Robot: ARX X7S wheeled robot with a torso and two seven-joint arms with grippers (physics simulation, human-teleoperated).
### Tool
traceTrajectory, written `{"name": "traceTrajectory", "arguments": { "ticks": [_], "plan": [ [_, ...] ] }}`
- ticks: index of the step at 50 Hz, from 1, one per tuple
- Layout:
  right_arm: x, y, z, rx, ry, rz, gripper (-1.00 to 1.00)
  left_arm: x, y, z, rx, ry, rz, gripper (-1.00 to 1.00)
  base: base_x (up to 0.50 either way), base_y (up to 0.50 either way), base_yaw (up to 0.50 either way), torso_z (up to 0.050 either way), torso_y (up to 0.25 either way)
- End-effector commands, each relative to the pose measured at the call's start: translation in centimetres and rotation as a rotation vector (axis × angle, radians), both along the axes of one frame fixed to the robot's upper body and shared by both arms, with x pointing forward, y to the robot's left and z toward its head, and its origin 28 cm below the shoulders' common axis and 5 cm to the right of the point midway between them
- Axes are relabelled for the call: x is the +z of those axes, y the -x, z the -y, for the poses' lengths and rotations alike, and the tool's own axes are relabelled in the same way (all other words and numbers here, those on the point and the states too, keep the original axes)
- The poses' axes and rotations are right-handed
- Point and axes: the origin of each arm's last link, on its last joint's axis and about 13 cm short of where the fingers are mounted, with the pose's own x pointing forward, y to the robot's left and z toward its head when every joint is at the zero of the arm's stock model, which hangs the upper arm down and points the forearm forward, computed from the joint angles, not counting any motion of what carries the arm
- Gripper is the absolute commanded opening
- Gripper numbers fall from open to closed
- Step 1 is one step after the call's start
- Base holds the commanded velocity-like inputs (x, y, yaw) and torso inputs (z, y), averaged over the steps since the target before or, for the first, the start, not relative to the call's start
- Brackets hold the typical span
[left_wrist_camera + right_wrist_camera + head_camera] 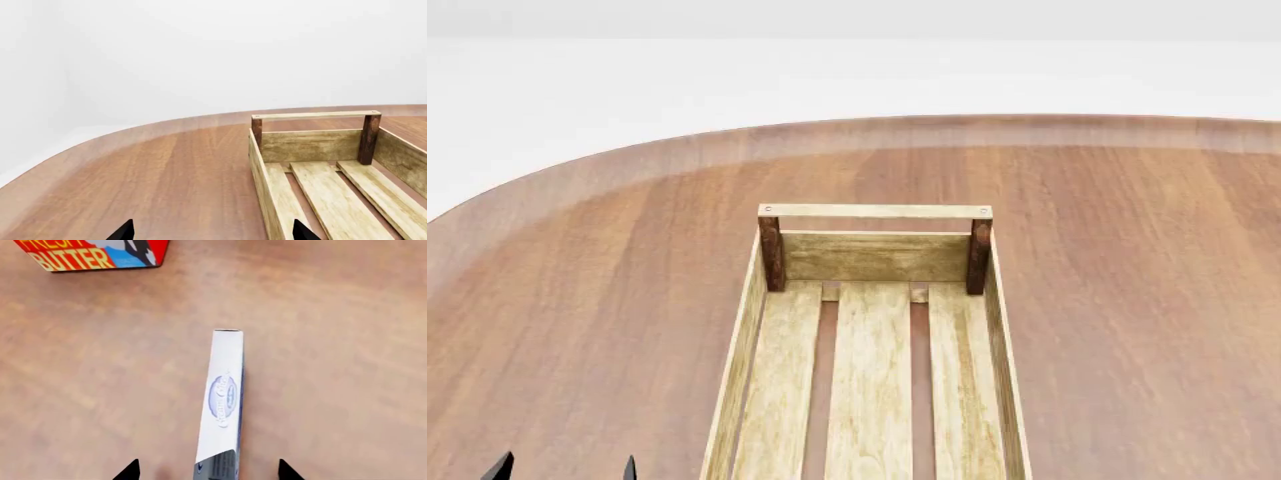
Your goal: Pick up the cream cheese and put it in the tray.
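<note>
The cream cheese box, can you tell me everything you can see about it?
The cream cheese is a thin white box with a light blue oval logo on it. It looks like cardboard. It shows edge-on against the brown wooden table, narrow side toward the camera. The right claw has a dark fingertip on each side of it, not touching. The butter box is well apart from it.

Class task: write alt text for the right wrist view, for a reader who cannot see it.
A slim white cream cheese box with a blue oval logo lies on the brown wooden table, centred between the two dark tips of the open right pincer. A red butter box sits apart from it at the frame's edge.
</note>
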Motion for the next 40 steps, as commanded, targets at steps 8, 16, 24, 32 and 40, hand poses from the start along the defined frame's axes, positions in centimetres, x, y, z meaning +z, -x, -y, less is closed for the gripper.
{"name": "traceTrajectory", "arguments": {
  "ticks": [8, 16, 24, 32, 40],
  "plan": [
    [-0.2, 0.0, 0.0, 0.005, -0.007, 0.004, -1.0, 0.1, 0.0, 0.0, 0.0, 0.0, -0.001, 1.0, 0.0, 0.0, 0.0, 0.0, 0.0],
    [-0.4, 0.4, -0.1, -0.001, -0.005, 0.004, -1.0, 0.0, 0.0, 0.0, 0.0, 0.0, 0.0, 1.0, 0.0, 0.0, 0.0, 0.0, 0.0],
    [-0.1, 0.7, 0.1, -0.005, 0.004, 0.008, -1.0, 0.0, 0.0, 0.0, 0.0, -0.002, 0.001, 1.0, 0.0, 0.0, 0.0, 0.0, 0.0],
    [-0.2, 0.9, 0.1, -0.011, 0.008, 0.0, -1.0, 0.1, 0.0, 0.0, 0.001, 0.001, -0.001, 1.0, 0.0, 0.0, 0.0, 0.0, 0.0],
    [0.3, 1.2, 0.2, 0.003, 0.039, 0.0, -1.0, 0.1, 0.0, 0.0, 0.001, 0.001, 0.0, 1.0, 0.0, 0.0, 0.0, 0.0, 0.0]
  ]
}}
